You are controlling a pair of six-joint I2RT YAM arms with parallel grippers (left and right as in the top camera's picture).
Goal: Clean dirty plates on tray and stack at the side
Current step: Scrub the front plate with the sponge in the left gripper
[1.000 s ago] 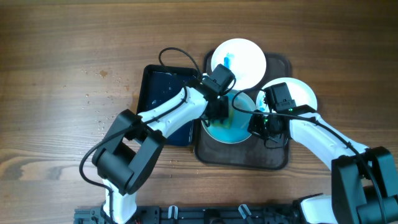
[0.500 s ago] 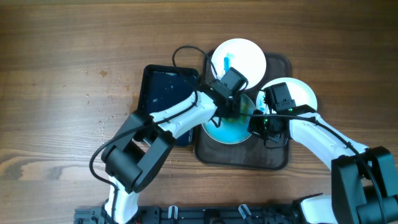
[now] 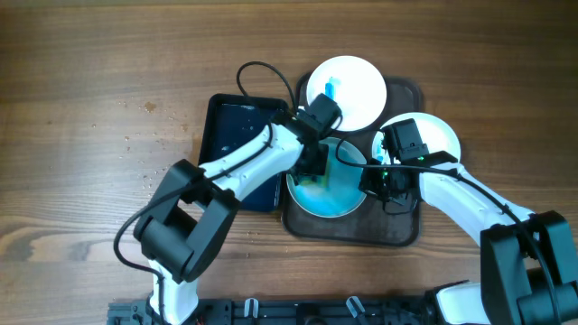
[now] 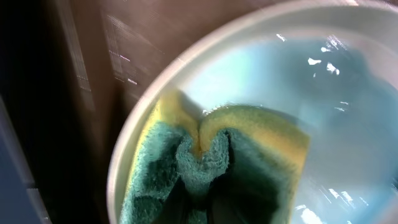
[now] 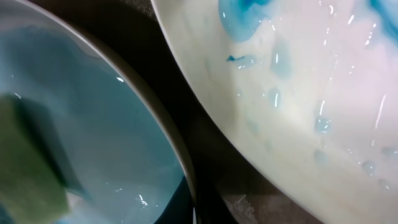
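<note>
plate (image 3: 332, 191): white, wet blue film; centre frame, on tray (image 3: 397, 230)
sponge (image 4: 217, 155): yellow-green, lower left inside plate
left gripper (image 4: 200, 208): pinched on sponge
right gripper (image 5: 191, 211): clamped on plate's right rim

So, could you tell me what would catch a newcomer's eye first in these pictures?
Probably the middle plate on the tray, awash with blue liquid, where the left gripper presses a yellow-green sponge. Next, the blue-smeared plate at the tray's far end, and the right gripper at the middle plate's rim.
</note>
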